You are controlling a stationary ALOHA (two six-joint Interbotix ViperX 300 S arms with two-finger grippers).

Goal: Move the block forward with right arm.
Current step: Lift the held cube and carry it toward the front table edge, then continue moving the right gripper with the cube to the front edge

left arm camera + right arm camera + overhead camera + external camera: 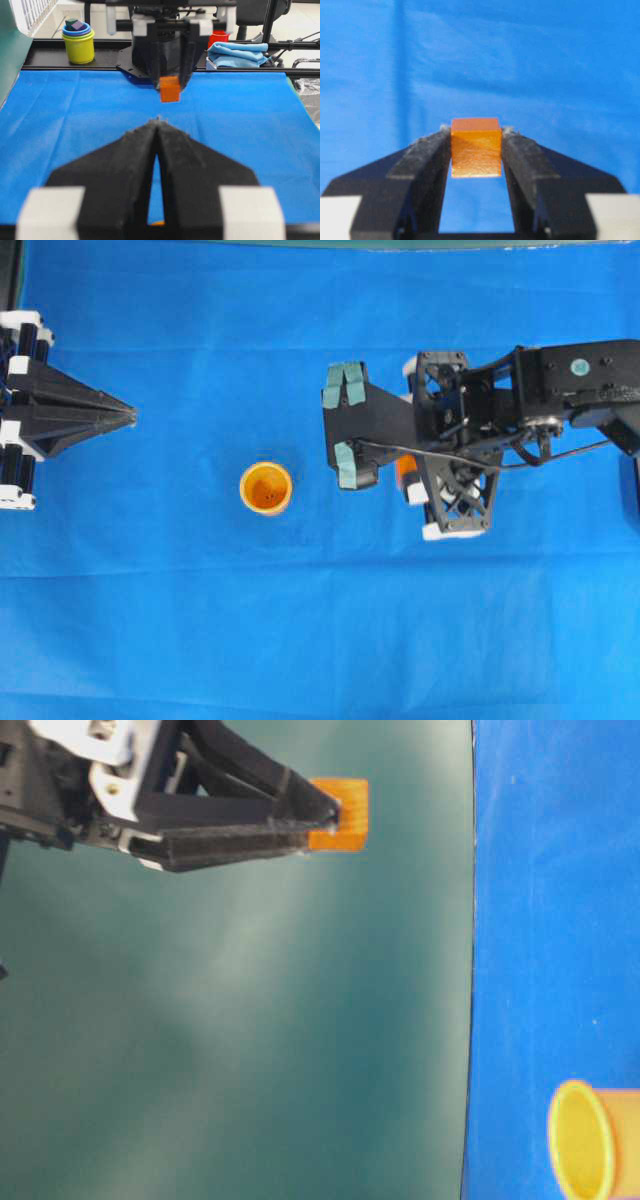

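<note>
The right hand [476, 145] is clamped on the block [475, 147]. The two fingers press on opposite side faces near their tips, and the block is raised clear of the blue cloth [300, 640]. In the table-level view only the finger ends reach the block, and most of its body projects past them.

Risk 1: slip. The contact area is small and the faces are plain and smooth. A quick swing or a hard stop can probably rotate the block between the pads or let it drop.

Risk 2: collision with the cup [266, 487]. The cup stands upright on the cloth between the two arms, near the right hand. A low carry along that line would likely knock it over or push it.

Risk 3: contact with the left hand [125, 417]. Its fingers are pressed together with nothing between them, and it sits well apart at the left edge of the overhead view. A long reach across the middle would bring the two hands close.

Risk 4: release from height. The block may bounce or roll off its intended spot.

Surface: the tabletop is covered by the blue cloth, which shows shallow creases. A crease under the block may tilt it at set-down.

Room: beyond the far edge stand stacked cups [78, 42], a folded blue towel [239, 53] and a red item [218, 38].
</note>
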